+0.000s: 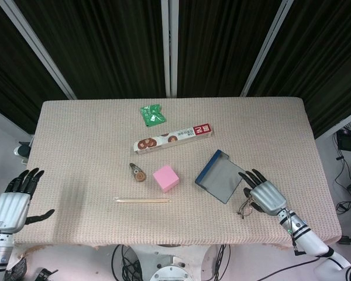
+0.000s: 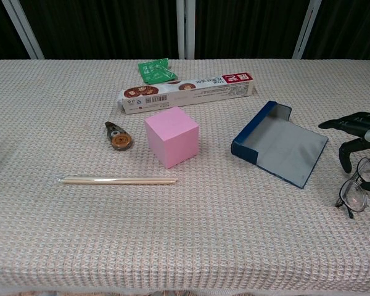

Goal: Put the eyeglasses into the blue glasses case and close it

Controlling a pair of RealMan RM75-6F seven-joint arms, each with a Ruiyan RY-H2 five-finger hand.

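Observation:
The blue glasses case (image 1: 220,176) (image 2: 279,143) lies open on the table right of centre, its grey inside facing up. Thin-framed eyeglasses (image 1: 246,206) (image 2: 355,188) lie just right of it, near the front edge. My right hand (image 1: 263,195) (image 2: 359,138) hovers over the eyeglasses with fingers spread, covering part of the frame; it holds nothing. My left hand (image 1: 13,200) hangs open off the table's left front corner, seen only in the head view.
A pink cube (image 1: 166,178) (image 2: 171,136), a small round tape dispenser (image 2: 117,135) and wrapped chopsticks (image 2: 118,180) lie left of the case. A long biscuit box (image 2: 188,93) and a green packet (image 2: 156,69) sit further back.

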